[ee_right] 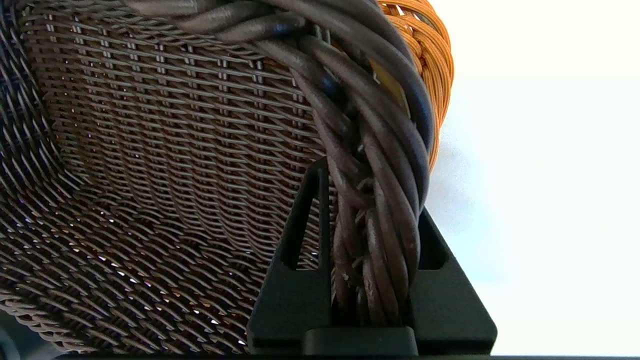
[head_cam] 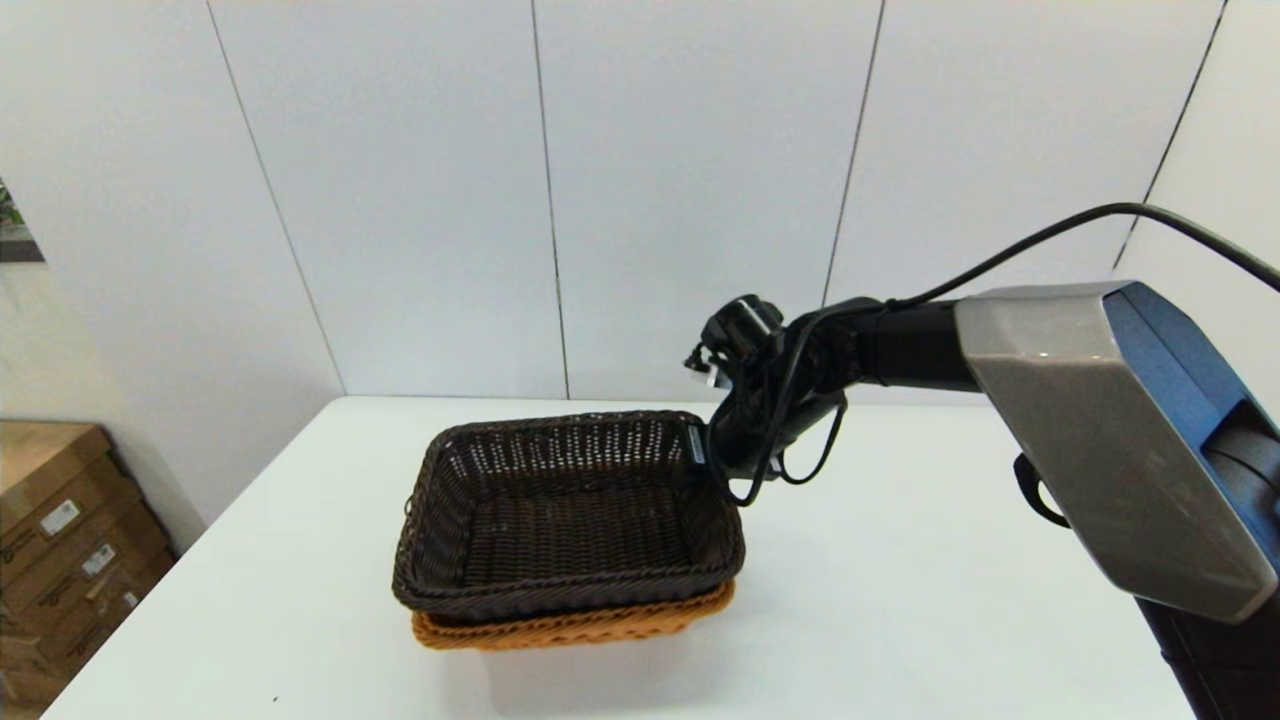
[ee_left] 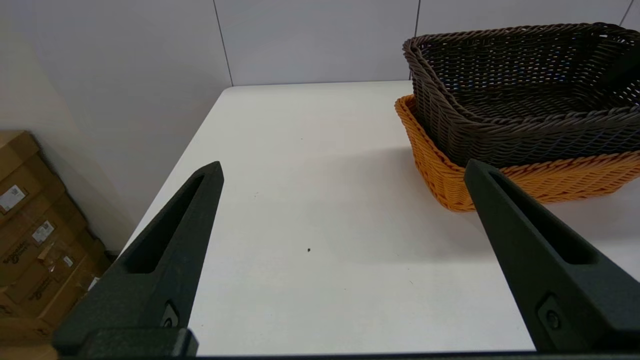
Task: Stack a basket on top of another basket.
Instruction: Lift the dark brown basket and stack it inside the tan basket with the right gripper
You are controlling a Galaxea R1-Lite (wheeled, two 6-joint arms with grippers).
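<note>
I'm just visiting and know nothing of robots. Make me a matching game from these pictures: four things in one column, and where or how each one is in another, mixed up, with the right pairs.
Things:
1. dark basket
2. orange basket
3. right end effector
4. left end effector

States:
A. open, hanging over bare table beside the baskets
B. at the bottom, on the table
C. nested in the other basket
D. shut on the dark basket's rim

Pairs: 1-C, 2-B, 3-D, 4-A
</note>
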